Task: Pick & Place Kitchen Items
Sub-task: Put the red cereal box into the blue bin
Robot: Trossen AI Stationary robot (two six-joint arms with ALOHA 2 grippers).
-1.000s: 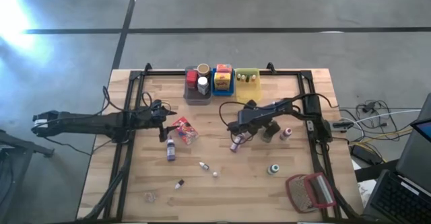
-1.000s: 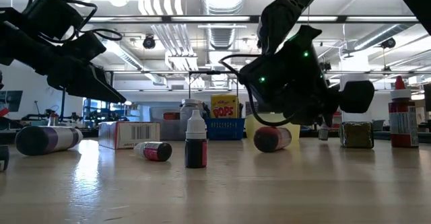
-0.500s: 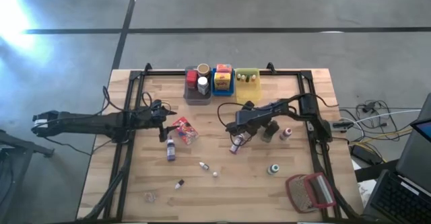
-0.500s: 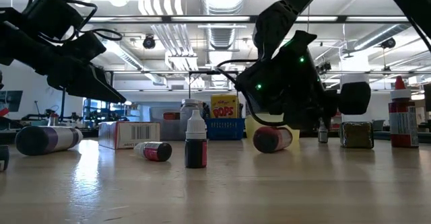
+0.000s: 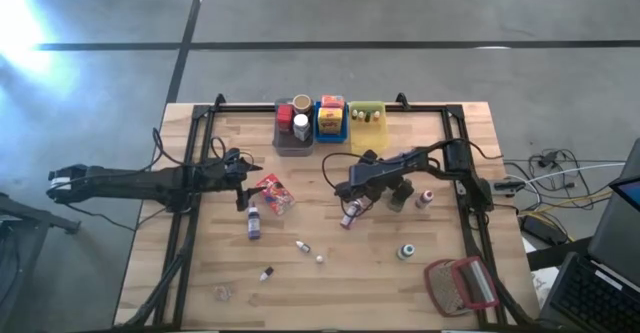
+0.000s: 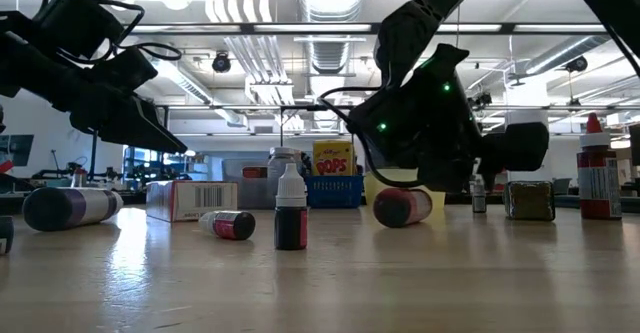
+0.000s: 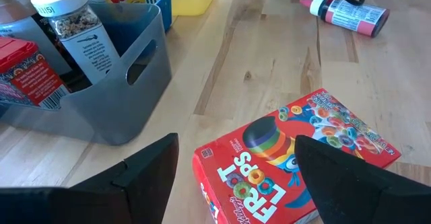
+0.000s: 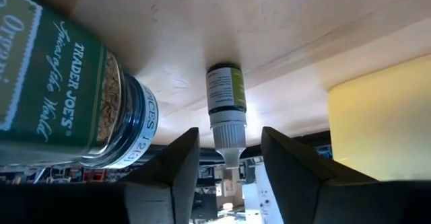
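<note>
My right gripper (image 8: 230, 135) is open over the table's middle right. Its fingers stand either side of the white cap of a small green-labelled dropper bottle (image 8: 225, 96), without touching it. The bottle stands upright on its base (image 6: 478, 195). A green-labelled spice jar (image 8: 74, 96) lies on its side beside it. A pink bottle (image 5: 350, 214) lies on its side near the gripper. My left gripper (image 7: 246, 177) is open at the table's left. A red cereal box (image 7: 289, 157) lies flat just ahead of its fingers.
Grey (image 5: 293, 128), blue (image 5: 331, 123) and yellow (image 5: 367, 125) bins stand at the far edge with items in them. A purple bottle (image 5: 253, 222), small bottles (image 5: 303, 245) and a teal-capped jar (image 5: 406, 251) lie scattered nearer. A red-framed mesh object (image 5: 460, 285) sits at the near right.
</note>
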